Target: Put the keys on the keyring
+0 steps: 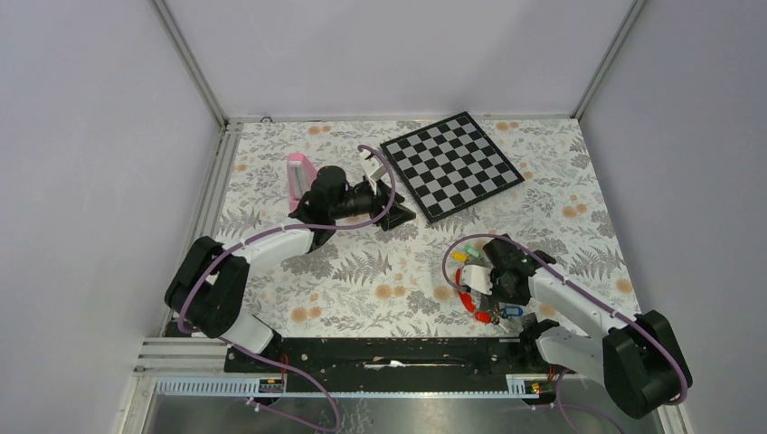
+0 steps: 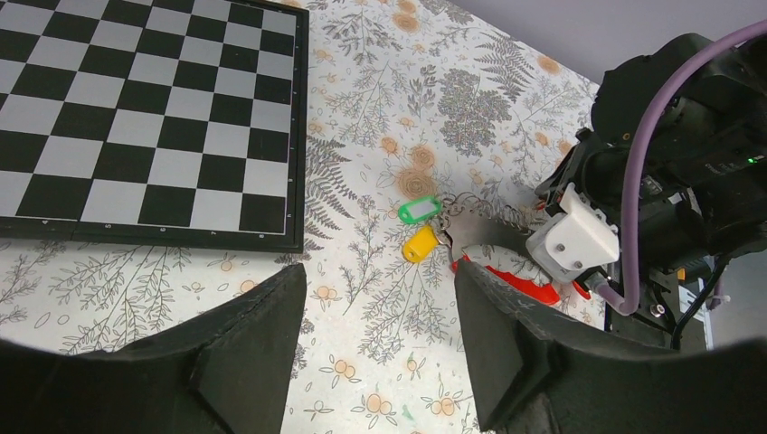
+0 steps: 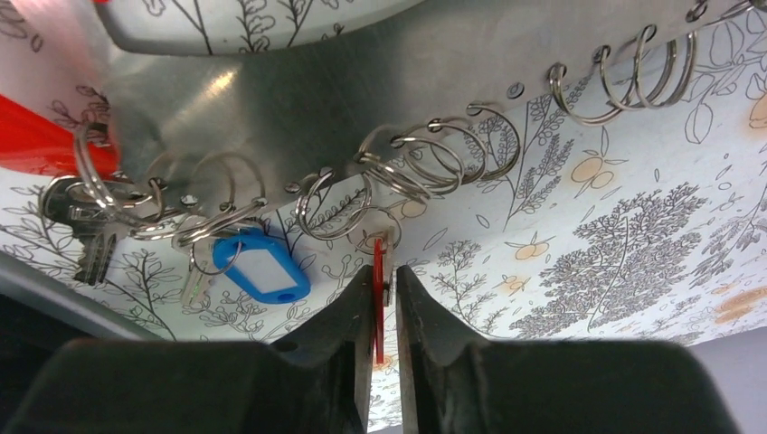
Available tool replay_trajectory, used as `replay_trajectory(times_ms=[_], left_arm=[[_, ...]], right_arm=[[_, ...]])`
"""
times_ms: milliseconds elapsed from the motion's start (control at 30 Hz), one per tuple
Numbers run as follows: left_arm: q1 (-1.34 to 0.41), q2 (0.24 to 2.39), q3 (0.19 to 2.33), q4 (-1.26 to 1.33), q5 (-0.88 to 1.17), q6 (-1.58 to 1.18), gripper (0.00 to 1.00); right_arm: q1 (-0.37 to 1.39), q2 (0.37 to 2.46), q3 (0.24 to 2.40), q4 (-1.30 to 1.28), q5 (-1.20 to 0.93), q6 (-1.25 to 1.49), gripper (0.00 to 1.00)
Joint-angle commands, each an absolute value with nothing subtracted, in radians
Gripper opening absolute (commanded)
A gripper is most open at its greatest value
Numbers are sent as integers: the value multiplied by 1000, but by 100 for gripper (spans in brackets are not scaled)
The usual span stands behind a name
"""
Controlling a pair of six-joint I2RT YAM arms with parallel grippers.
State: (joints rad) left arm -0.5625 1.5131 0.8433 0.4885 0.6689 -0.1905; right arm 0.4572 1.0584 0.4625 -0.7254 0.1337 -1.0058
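Step in hand: I judge this to be hanging the red-tagged key on the keyring (image 3: 362, 81), late in the task, since many split rings already sit along the keyring's grey edge.
Right gripper (image 3: 384, 271): its jaws are nearly together, pinching the red tag (image 3: 378, 298) edge-on. The tag's small ring sits just under the row of rings, but I cannot tell whether it is threaded through.
Left gripper (image 2: 380, 298): its jaws are spread wide and hold nothing. It hovers well apart from the keys, near the chessboard (image 2: 136, 117) towards the far edge of the tabletop.
Keyring, place: it lies flat on the tabletop (image 1: 380, 271), right of the middle and close to the near edge, under the right gripper.
Keyring, look: a long loop with one side red and the other dull grey metal, and rings crowded along the grey side.
Keys: the blue tag (image 3: 262, 267) hangs beside the red one, with bare metal keys bunched near the red side. The green tag (image 2: 418, 210) and yellow tag (image 2: 420, 244) lie just beside the loop.
Next move calls for: probably making sure the ring is on, then letting go and lifting off without dragging the loop.
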Motion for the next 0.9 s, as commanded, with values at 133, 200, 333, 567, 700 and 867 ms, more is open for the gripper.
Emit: replay_trajectory(times_ms=[133, 200, 333, 567, 700, 867], left_arm=[[-552, 1451, 885, 485, 659, -149, 67], [-547, 1446, 884, 477, 657, -144, 68], [-535, 1428, 884, 457, 641, -120, 72], [-505, 1401, 891, 417, 603, -107, 88], [-485, 1387, 894, 383, 567, -97, 99], [-451, 1351, 886, 362, 520, -72, 99]], right_arm=[[453, 1098, 474, -678, 170, -1023, 27], [453, 1097, 474, -679, 176, -1019, 29], [448, 1076, 470, -683, 203, -1019, 38], [439, 1030, 512, -716, 219, -1007, 61], [436, 1018, 588, -749, 201, -978, 76], [430, 1005, 680, -785, 160, -934, 87]])
